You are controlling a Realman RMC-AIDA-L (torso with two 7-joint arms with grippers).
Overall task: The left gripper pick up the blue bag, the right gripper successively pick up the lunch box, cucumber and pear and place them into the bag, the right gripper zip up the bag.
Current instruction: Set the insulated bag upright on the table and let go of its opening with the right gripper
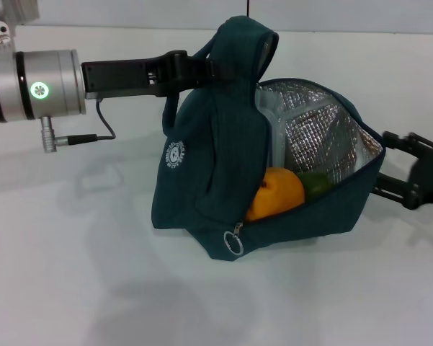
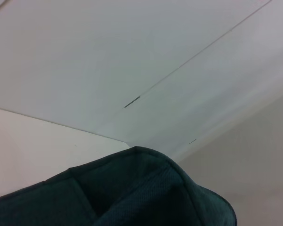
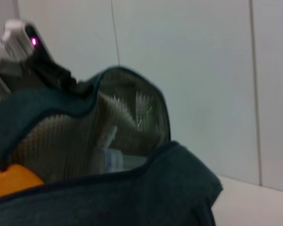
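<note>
Left hand [image 1: 194, 68] clamps blue bag's top edge; right hand [image 1: 411, 169] beside it.

The dark teal-blue woven cloth bag [image 1: 202, 173] is showing a matt, coarse weave; inside it, crinkled silver foil lining [image 1: 324, 144] is glinting. A shiny metal ring pull [image 1: 234, 244] is hanging at its front. The smooth white counter [image 1: 72, 288] beneath it is looking matt.

Teal-blue bag [image 1: 202, 180] stands open, silver lining showing; inside it sit the orange pear [image 1: 275, 192], green cucumber [image 1: 315, 184] and clear lunch box [image 1: 274, 133].
</note>
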